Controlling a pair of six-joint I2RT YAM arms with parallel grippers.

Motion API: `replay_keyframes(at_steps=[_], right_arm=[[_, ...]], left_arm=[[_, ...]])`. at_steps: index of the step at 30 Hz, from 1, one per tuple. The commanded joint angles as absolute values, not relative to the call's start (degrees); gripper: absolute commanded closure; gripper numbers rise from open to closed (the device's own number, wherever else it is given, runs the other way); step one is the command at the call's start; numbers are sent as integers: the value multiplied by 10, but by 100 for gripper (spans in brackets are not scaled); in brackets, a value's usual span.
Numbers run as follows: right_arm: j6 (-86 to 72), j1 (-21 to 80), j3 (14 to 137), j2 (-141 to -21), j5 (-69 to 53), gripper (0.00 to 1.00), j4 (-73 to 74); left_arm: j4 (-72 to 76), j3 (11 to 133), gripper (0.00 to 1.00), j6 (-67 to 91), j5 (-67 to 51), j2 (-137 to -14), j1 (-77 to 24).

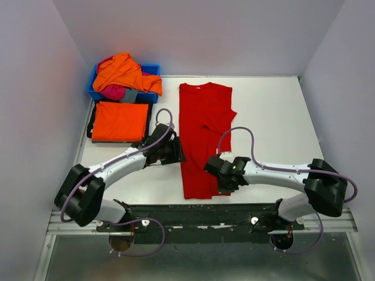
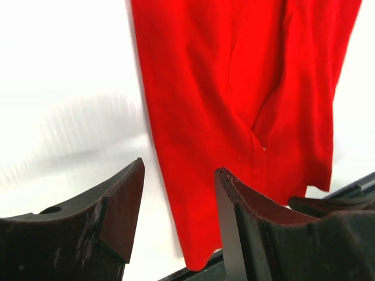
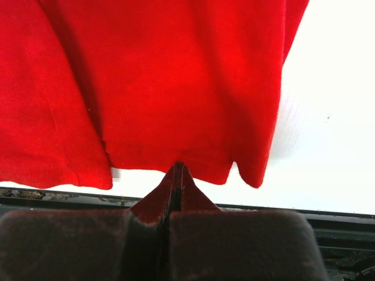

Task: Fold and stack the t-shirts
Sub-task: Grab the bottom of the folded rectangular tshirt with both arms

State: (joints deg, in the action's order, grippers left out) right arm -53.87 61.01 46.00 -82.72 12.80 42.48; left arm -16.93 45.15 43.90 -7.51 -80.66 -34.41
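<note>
Top external view: we see a bright red t-shirt lying lengthwise on the table, collar far, hem near the arms. Our left gripper sits just beside its left edge, fingers apart and empty. Our right gripper has its fingers pressed together at the hem. A folded orange t-shirt lies far left, just before a blue bin holding heaped shirts.

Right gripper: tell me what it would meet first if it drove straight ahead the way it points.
The red t-shirt. The right gripper, jaws shut, points at the shirt's near hem, with its tips right at the cloth edge in the wrist view. I cannot tell whether they already touch it.
</note>
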Motion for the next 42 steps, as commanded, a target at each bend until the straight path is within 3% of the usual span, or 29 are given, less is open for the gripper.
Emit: replay_keyframes(at_steps=[1,13,14,16,18,22,24,34,37,40,42], right_arm=[[-538,612,468,-804,144,99,432],[-552,612,457,-766,149,99,446],[-550,611,458,-768,148,98,442],[-547,611,460,-777,143,82,435],[-548,611,462,-791,143,72,431],[-542,611,471,-816,139,68,420],[-542,611,471,-823,141,68,417],[-548,612,476,-855,150,73,412],[-549,611,480,-857,155,80,416],[-550,612,482,-857,157,93,422],[-553,611,482,-849,157,95,427]], left_arm=[[-162,408,38,475,-91,-754,-383],[-130,395,39,513,-126,-790,-459],[-130,395,39,514,-129,-797,-461],[-130,392,40,516,-131,-802,-468],[-128,385,42,518,-130,-805,-472],[-130,367,56,511,-128,-823,-473],[-131,351,62,510,-109,-822,-473],[-131,324,63,495,-98,-837,-473],[-146,324,63,486,-94,-833,-473],[-157,326,63,479,-88,-831,-473],[-161,327,63,476,-85,-831,-473]])
